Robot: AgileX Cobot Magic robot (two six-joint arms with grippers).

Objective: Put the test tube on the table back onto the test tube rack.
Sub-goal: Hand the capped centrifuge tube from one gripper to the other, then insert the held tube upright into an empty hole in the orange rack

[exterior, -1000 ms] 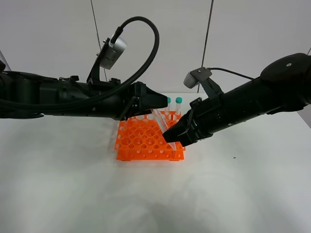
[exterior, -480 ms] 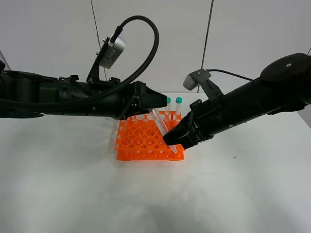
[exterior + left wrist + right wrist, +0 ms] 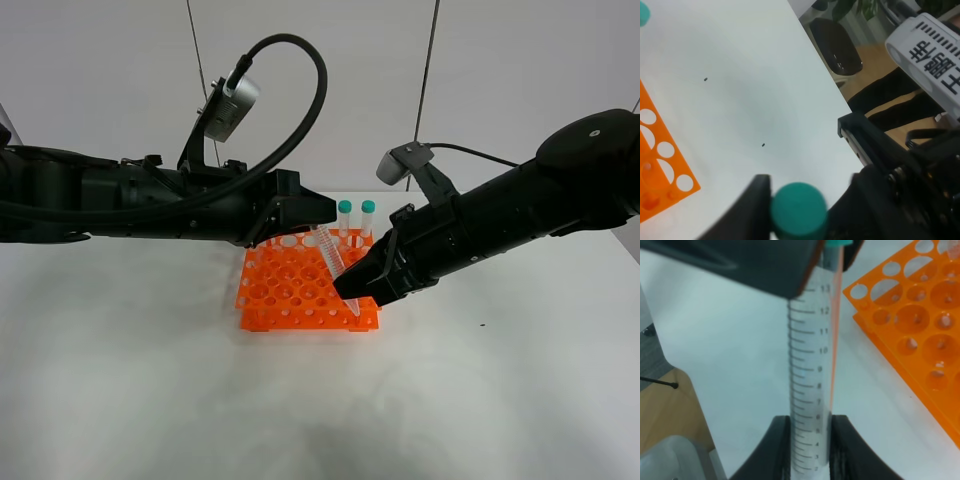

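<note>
One large plain white matte table [image 3: 150, 400] nearest. Next, bright orange two-tier plastic test tube rack [image 3: 290, 290], front holes open. Slim clear graduated test tube with teal-green screw cap [image 3: 330, 255] held off table, over rack's front right corner. Long axis tilted: conical tip down at black right gripper [image 3: 352, 290], cap up and back at black left gripper [image 3: 318, 222]. Right gripper clamped on lower barrel; left gripper closed against cap, no gap seen. Tip not in hole: held above rack. Tube judged to need righting before lowering. Two capped tubes [image 3: 344, 215] stood in back row.
</note>
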